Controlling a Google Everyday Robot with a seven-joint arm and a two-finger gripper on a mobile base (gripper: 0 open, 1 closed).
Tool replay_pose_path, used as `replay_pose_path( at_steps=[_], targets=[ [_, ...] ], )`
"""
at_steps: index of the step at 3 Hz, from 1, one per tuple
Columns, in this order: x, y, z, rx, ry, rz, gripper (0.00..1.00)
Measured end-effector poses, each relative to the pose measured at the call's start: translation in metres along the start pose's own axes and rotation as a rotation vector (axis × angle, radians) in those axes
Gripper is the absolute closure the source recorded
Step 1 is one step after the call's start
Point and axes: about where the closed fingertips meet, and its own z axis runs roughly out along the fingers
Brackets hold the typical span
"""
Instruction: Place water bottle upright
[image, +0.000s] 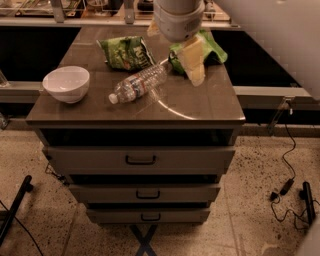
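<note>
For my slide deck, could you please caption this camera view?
Hand hovers over the cabinet top beside the water bottle lying on its side, near a white bowl.

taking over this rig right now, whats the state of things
Gripper: hangs over the right rear of the cabinet top, just in front of a green bag, near the bottle's base end. It is not on the bottle.
Water bottle: lies on its side mid-top, white cap pointing front left. A white bowl sits to its left and a green chip bag behind it.
Done: nothing yet; the bottle is not grasped.
Left: grasp the bottle, stand it upright, let go.
</note>
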Motion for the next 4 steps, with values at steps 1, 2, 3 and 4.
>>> replay_pose_path(
  at_steps=[1, 2, 3, 4],
  targets=[
    [-0.031, -0.024, 0.023, -0.029, -0.069, -0.119, 0.0],
    [-0.057, -0.041, 0.057, -0.066, -0.093, -0.179, 0.0],
    [-0.065, -0.042, 0.109, -0.152, -0.089, -0.158, 0.0],
    [-0.067, -0.045, 0.13, -0.187, -0.066, -0.1, 0.0]
  ],
)
